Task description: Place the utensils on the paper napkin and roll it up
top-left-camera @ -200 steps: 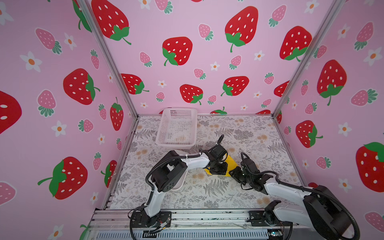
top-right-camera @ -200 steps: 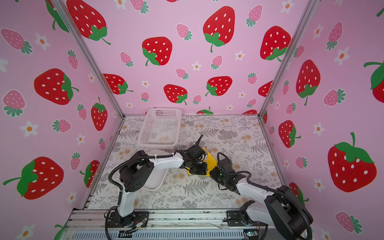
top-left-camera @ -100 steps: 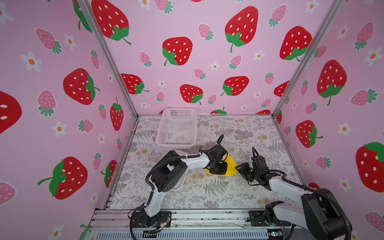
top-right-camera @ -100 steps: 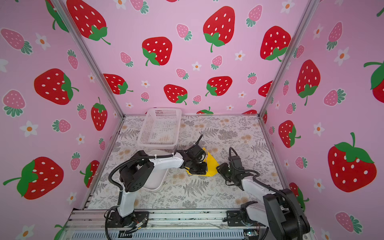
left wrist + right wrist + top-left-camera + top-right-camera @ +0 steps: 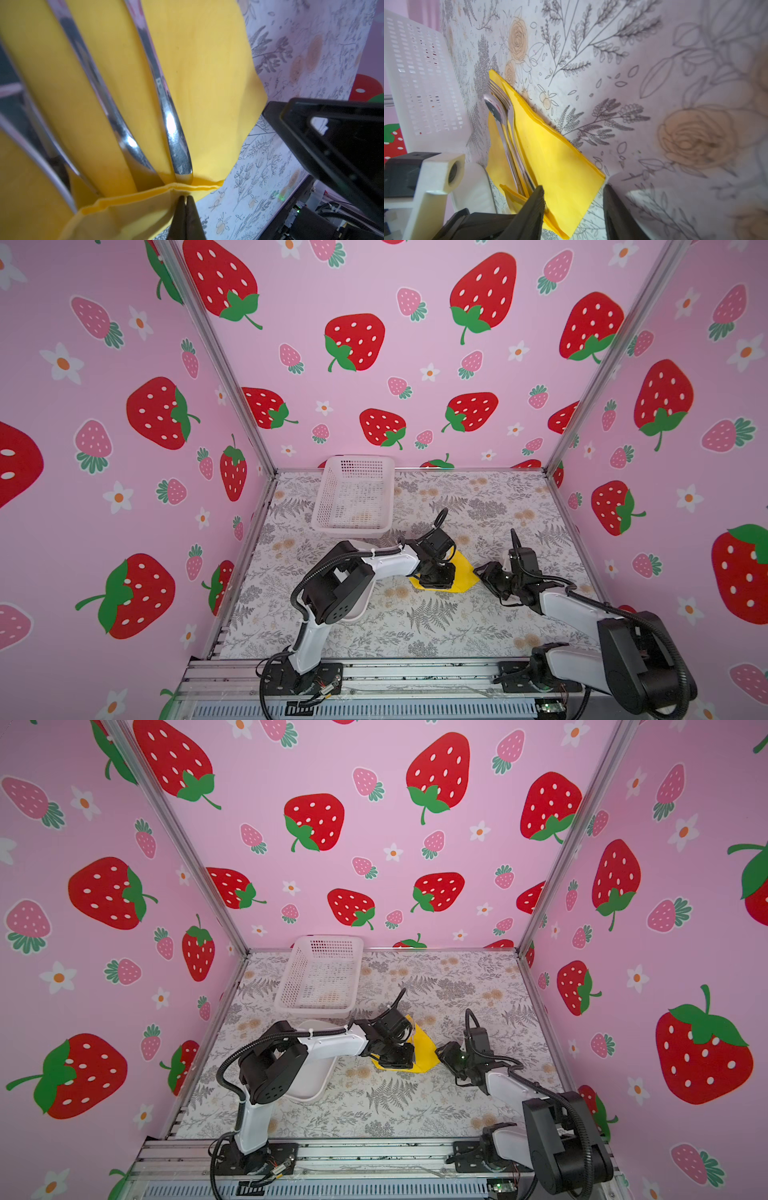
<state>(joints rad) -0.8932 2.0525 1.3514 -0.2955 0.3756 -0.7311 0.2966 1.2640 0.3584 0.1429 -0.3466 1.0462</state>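
Observation:
The yellow paper napkin [image 5: 207, 87] lies on the floral table, seen in both top views [image 5: 462, 572] [image 5: 424, 1048]. On it the utensils lie side by side, a fork [image 5: 500, 91], a spoon [image 5: 494, 108] and a third handle [image 5: 41, 135]. One napkin edge is folded over the handle ends [image 5: 133, 205]. My left gripper [image 5: 185, 200] is shut, its tips resting on that folded flap [image 5: 436, 578]. My right gripper [image 5: 573, 187] is open, its fingers standing on either side of the napkin's near corner [image 5: 484, 572]. In the top views the left gripper hides the utensils.
A white mesh basket [image 5: 353, 493] stands at the back, just beyond the napkin. A white tray [image 5: 311, 1073] lies under the left arm's elbow. The pink strawberry walls close in the table on three sides.
My right gripper has opened and swung from the napkin's front edge round to its right corner. The left gripper has stayed shut on the flap.

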